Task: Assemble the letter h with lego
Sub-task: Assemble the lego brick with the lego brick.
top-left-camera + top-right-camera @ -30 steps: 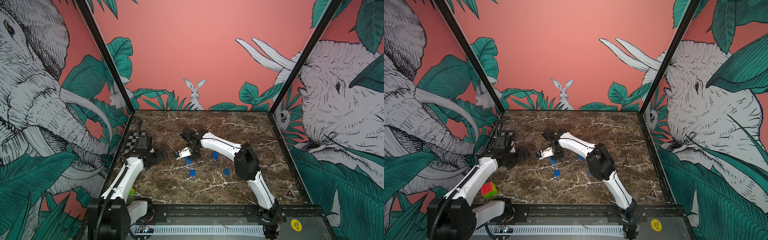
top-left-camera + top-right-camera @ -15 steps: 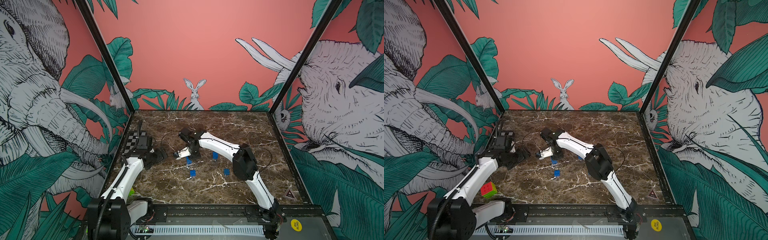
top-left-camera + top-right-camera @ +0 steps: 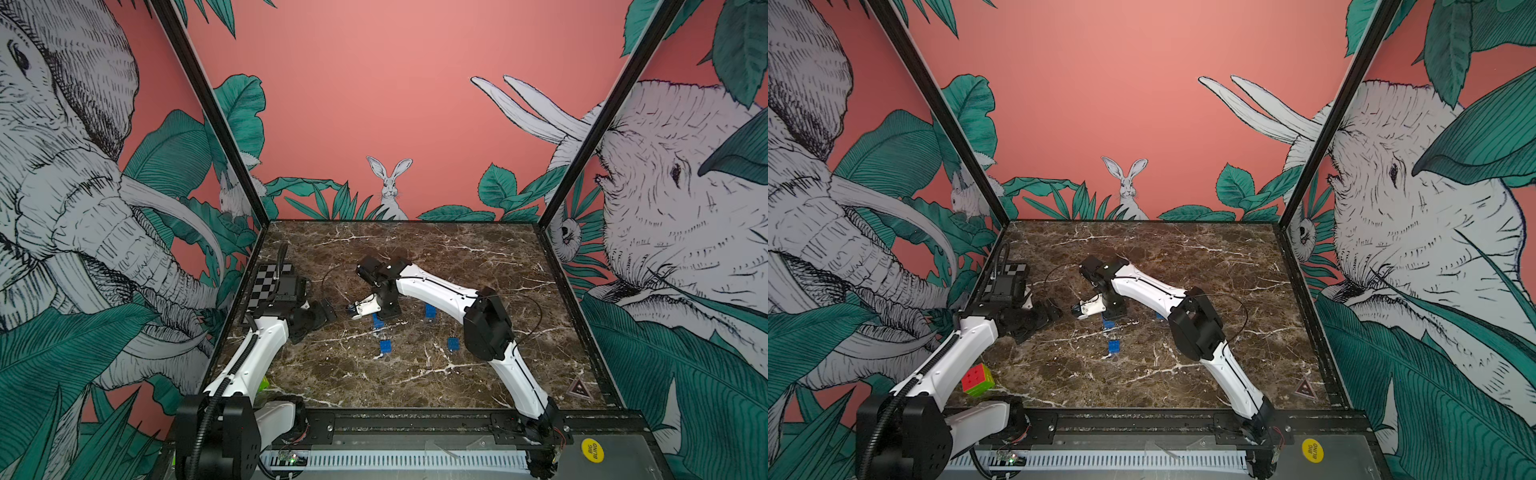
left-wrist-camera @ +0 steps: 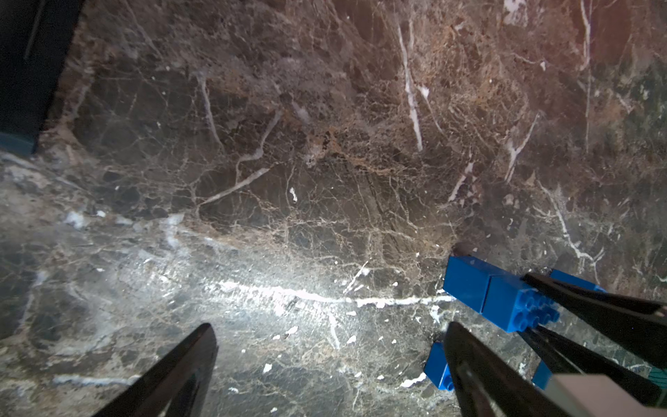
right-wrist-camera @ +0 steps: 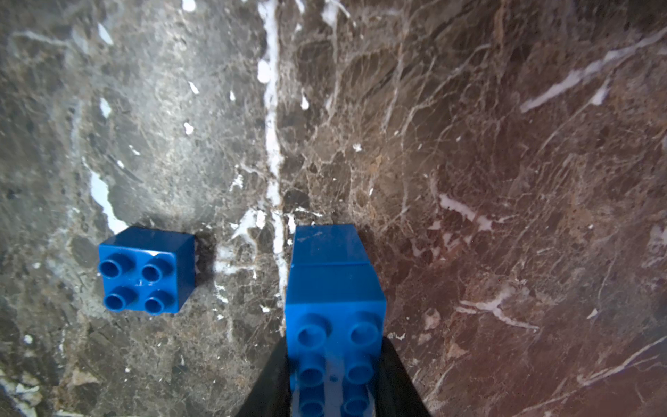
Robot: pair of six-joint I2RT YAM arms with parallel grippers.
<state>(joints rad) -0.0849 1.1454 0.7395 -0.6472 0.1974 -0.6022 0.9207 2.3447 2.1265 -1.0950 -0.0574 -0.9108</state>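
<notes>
Brown marble table point(image 3: 415, 257) sits under the right gripper point(image 5: 334, 379), pinching the flat sides of a light-looking, hard, slippery lego stack point(image 5: 334, 289); left gripper point(image 4: 328, 335) is spread wide.

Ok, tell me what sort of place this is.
Probably a robot test booth: marble-look table, jungle-print walls around it, left arm and right arm mounted on the front rail.
</notes>
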